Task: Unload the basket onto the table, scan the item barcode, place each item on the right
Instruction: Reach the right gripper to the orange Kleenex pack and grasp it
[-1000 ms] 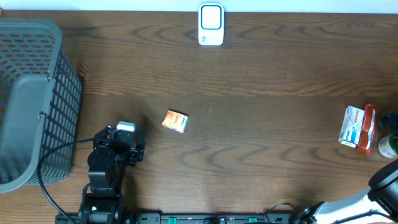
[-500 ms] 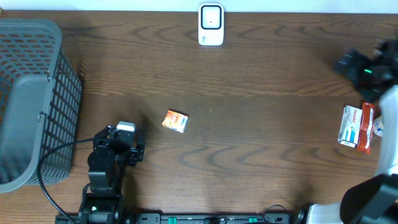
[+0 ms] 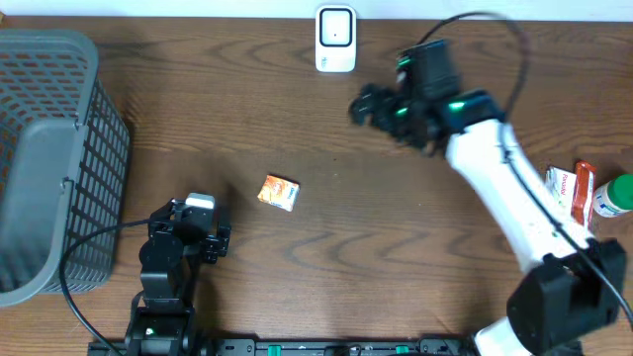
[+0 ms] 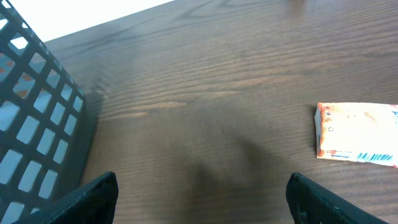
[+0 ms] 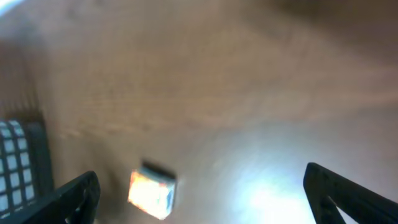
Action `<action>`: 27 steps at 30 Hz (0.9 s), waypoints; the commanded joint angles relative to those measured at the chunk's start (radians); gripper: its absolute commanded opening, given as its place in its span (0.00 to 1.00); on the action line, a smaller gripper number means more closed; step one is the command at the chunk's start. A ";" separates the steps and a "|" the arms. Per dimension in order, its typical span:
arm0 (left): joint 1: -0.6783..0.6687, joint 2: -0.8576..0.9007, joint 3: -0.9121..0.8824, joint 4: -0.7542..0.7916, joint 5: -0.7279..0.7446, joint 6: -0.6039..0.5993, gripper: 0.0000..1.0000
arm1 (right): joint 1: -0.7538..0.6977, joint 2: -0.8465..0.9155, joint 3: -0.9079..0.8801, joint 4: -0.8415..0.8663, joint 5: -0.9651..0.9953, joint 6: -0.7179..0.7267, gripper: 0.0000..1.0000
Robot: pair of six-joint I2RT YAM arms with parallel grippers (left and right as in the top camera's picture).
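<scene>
The right tool [image 3: 368, 104], spread and empty, hangs beyond the orange packet [image 3: 279, 193], probably lining up to grasp it for scanning; the left tool [image 3: 201, 208] rests spread nearby.

Before you, a dark brown wood-grain desk [image 3: 396, 237] carries an orange-and-white packet [image 3: 279, 192] with a blue barcode strip, a white scanner [image 3: 335, 39] ringed in blue, and a grey grid-mesh basket [image 3: 109, 148]. Your right arm [image 3: 504, 188] is white with green lights; your left arm [image 3: 168, 267] is black.
</scene>
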 commanded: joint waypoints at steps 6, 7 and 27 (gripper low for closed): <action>-0.003 -0.005 0.002 0.004 -0.009 -0.010 0.87 | 0.200 0.188 0.174 -0.121 0.058 0.277 0.99; -0.003 -0.005 0.001 0.004 -0.009 -0.009 0.87 | 0.212 0.219 0.222 -0.161 0.061 0.277 0.98; -0.003 -0.005 0.001 0.004 -0.009 -0.010 0.87 | 0.377 0.732 0.763 -0.498 0.085 0.269 0.99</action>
